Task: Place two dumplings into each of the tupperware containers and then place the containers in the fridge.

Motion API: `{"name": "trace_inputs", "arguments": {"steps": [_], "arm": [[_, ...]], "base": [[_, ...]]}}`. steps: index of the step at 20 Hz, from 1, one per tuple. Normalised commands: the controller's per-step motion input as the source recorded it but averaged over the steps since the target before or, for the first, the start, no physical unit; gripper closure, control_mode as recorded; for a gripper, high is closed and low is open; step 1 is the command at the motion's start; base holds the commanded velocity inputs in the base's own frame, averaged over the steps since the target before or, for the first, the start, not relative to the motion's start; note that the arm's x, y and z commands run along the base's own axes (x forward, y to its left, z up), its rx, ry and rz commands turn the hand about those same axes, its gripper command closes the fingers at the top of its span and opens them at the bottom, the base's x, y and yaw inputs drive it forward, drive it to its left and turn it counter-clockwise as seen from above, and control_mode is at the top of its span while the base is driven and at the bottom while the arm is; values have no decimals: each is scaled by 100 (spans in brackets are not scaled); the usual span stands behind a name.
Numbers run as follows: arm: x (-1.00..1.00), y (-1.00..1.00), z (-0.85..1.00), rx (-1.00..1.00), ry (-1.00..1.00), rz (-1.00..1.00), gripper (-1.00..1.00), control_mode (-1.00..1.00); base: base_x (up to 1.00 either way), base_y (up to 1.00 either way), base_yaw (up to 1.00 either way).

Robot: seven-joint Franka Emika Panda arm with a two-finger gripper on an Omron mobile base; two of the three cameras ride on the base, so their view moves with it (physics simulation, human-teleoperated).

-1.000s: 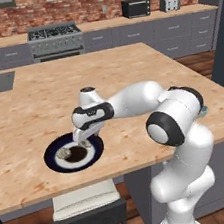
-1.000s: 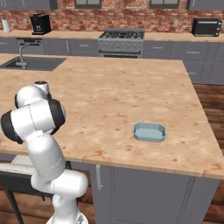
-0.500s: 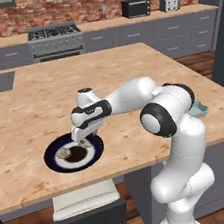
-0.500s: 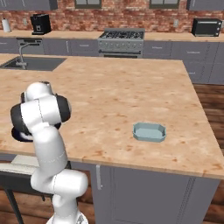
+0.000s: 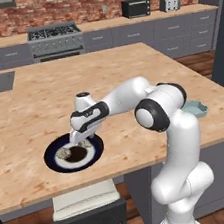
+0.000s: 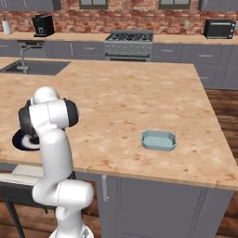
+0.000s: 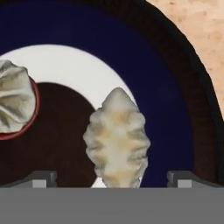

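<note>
A dark blue plate (image 5: 55, 157) with a white ring around a dark brown centre lies near the counter's front edge and holds the dumplings. In the hand view one beige dumpling (image 7: 117, 138) lies between my open gripper's (image 7: 111, 179) fingertips (image 7: 41, 178), which stand apart from it on both sides. A second dumpling (image 7: 13, 103) sits to its left on the plate (image 7: 175, 87). From the left base view the gripper (image 5: 80, 138) hangs low over the plate. The pale blue tupperware container (image 6: 158, 140) rests empty on the counter's right part, also seen as a container (image 5: 198, 107) behind my arm. The fridge's (image 5: 223, 38) dark side shows at the far right.
The wooden island counter (image 5: 38, 109) stretches wide behind the plate. A stool (image 5: 86, 201) stands below the front edge. A sink (image 6: 35, 67) is set in at the far left, and a stove (image 6: 128, 39) stands at the back wall.
The hand has sunk lower over the plate and shifted slightly left, and the arm's elbow has swung. The jaws have stayed wide. The container has not moved.
</note>
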Motion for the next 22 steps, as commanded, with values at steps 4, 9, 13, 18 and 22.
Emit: {"name": "trace_inputs", "arguments": {"steps": [4, 9, 13, 18, 22], "arm": [[14, 5, -20, 0, 0, 0, -100, -100], [9, 0, -21, 0, 0, 0, -100, -100], [4, 0, -17, 0, 1, 0, -100, -100], [2, 1, -6, 0, 1, 0, 100, -100], [0, 0, 0, 0, 0, 0, 100, -100]], "base": [[0, 0, 0], [0, 0, 0], [0, 0, 0], [0, 0, 0], [0, 0, 0]]}}
